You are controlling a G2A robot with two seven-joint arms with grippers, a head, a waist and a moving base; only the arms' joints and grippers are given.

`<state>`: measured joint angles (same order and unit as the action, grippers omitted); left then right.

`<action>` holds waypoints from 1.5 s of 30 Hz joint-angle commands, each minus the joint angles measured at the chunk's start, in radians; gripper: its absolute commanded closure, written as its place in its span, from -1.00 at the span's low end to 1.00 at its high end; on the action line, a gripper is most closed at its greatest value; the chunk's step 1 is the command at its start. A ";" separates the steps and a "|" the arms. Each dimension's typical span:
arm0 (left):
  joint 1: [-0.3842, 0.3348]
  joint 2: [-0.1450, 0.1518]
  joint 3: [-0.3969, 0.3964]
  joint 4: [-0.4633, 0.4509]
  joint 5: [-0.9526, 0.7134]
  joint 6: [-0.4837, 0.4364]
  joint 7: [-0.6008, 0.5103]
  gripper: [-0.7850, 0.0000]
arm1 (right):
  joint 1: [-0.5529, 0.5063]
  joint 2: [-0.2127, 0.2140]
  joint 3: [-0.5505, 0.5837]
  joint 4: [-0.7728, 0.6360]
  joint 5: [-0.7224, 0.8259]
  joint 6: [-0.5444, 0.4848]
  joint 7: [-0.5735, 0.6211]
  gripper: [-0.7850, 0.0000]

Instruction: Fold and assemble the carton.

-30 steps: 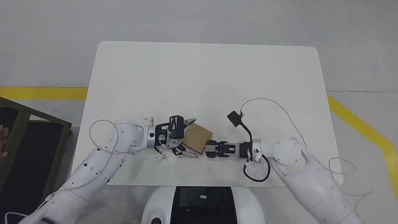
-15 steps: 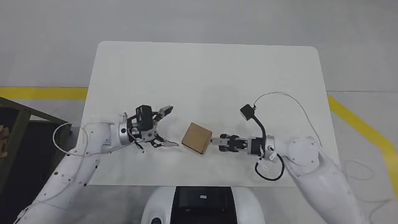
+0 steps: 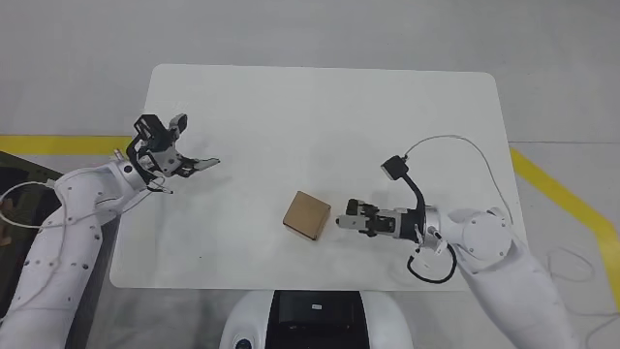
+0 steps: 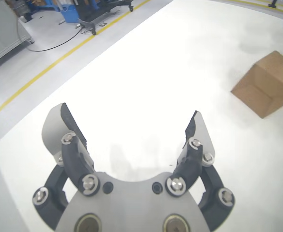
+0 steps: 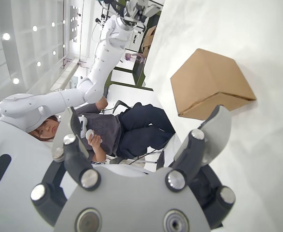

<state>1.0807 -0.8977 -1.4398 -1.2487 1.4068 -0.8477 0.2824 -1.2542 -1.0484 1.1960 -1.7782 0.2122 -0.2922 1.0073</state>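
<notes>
the box point(image 3: 306, 215) sat on the table point(image 3: 320, 107), near side; right gripper point(image 3: 341, 216) just right of it, left gripper point(image 4: 129, 115) well apart to the left.

The right end effector point(image 5: 146, 111), fingers spread wide, sits well above the white desk point(image 5: 228, 13). A brown carton point(image 5: 211, 80) rests on the desk just beyond one fingertip. The left arm point(image 5: 100, 66) is farther off.

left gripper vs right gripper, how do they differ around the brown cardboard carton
The left gripper sits far from the brown cardboard carton, near the white table edge; the right gripper sits close beside the carton. The left gripper aims past the carton; the right gripper aims over it. Both are open and empty.
</notes>
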 commanded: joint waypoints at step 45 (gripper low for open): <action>-0.111 0.020 -0.090 0.158 -0.003 0.015 0.047 -1.00 | 0.075 -0.050 -0.327 0.080 -0.087 0.070 -0.029 -1.00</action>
<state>0.9701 -0.8772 -1.5296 -1.0907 1.4039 -0.8326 0.3293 -1.1788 -1.0993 0.8649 -1.7011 0.1315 -0.2234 0.9883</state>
